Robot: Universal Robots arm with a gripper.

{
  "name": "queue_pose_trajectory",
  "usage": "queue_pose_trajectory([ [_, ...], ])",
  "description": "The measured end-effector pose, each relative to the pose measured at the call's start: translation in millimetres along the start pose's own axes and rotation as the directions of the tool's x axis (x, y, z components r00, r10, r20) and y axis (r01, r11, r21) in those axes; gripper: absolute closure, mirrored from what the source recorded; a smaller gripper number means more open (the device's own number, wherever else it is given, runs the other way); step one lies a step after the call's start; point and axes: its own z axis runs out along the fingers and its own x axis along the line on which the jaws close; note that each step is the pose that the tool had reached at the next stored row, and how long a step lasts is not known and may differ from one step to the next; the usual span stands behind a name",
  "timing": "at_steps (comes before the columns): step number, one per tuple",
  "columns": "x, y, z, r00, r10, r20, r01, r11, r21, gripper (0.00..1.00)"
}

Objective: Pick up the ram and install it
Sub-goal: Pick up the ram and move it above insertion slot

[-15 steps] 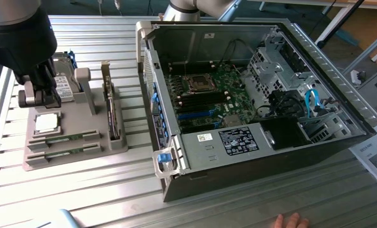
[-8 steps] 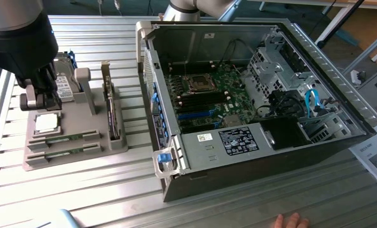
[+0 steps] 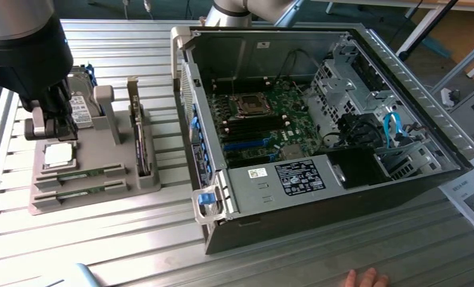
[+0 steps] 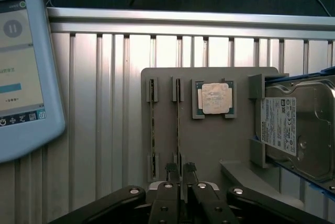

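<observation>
Fingertips [image 4: 171,168] first: in your wrist view the two black tips of the gripper [image 4: 180,168] stand slightly parted, in the air above the holder, lined up with one end of the ram [image 4: 178,124], with a sliver of gap showing (neither pad touches the board). The jaws are narrowly open, not clamped.

The ram is a thin green stick standing on edge in a slot of the grey holder [image 4: 209,145], with small brackets at both ends. Just beside it, in the parallel slot, stands a second ram stick [image 4: 152,124]. On the ram's other side the square silver processor [image 4: 214,98] lies flat in its recess. Beyond that the labelled hard drive [image 4: 296,130] sits in its cradle at the holder's edge.

The holder rests on the ribbed aluminium table [image 4: 99,109], and a tablet [image 4: 21,67] with a lit screen lies near it. In your exterior view the open computer case [image 3: 317,197] sits to the exterior view's right of the holder, well apart from the gripper, with its motherboard [image 3: 257,116] exposed. A person's hand [image 3: 368,278] shows by the case.
</observation>
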Motion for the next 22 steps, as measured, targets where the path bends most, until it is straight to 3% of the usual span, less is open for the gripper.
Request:
queue_pose_trajectory([
  [5, 0.4, 0.0, 0.0, 1.0, 0.0, 0.0, 0.0, 1.0, 0.0, 0.81],
  [6, 0.4, 0.0, 0.4, 1.0, 0.0, 0.0002, 0.0, 1.0, 0.0002, 0.75],
  [22, 14.2, -0.4, 25.6, 1.0, 0.0, -0.0001, 0.0, 1.0, -0.0001, 0.75],
])
